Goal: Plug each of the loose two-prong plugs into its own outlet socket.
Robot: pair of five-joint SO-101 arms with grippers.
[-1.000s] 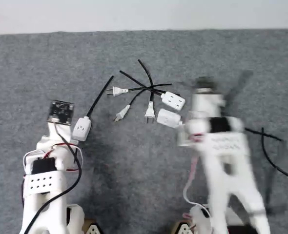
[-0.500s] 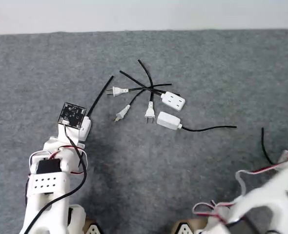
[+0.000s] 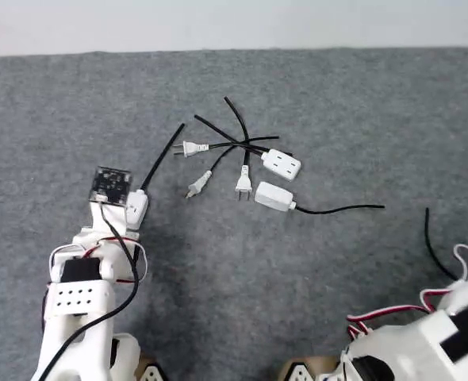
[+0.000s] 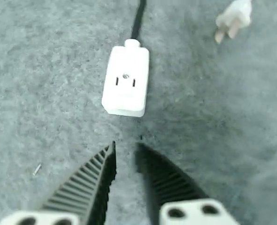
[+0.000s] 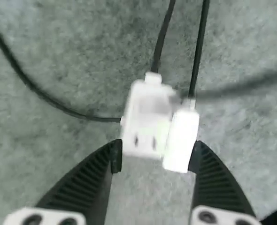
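Loose plugs [image 3: 195, 188] lie unplugged at the centre of the surface [image 3: 361, 111], cords crossing. The two centre sockets [image 3: 281, 163] sit just right of them and nothing is mated, so we judge the task barely started. The left socket [image 3: 135, 209] lies near-left, apart from that cluster, face up with both slots showing. The nearest plug [image 4: 232, 18] is a little farther out and to its right. The left end effector [image 4: 124, 152] sits just short of the left socket with its fingers narrow, a slim gap between them, holding nothing and not touching it.

The main change is the right arm [image 3: 424, 345]. A second ago it was stretched out over the centre sockets, half a second ago it had swung back to the near right, and now it sits lower in the near-right corner. That uncovers the black cord of the nearer centre socket, which runs off to the right.

The right end effector [image 5: 156, 151] is now over a white socket [image 5: 145, 119] and a second white piece [image 5: 180, 140] lying against it. We cannot tell whether that piece is a plug or a socket. Its fingers are spread wide, one on each side of the pair, and contact is unclear. We read this as the right arm dropping the centre cluster for the right-edge pieces.

The left arm [image 3: 79, 294] nudged right, then back a touch. The left socket and the centre cluster look unmoved from the earlier frames.
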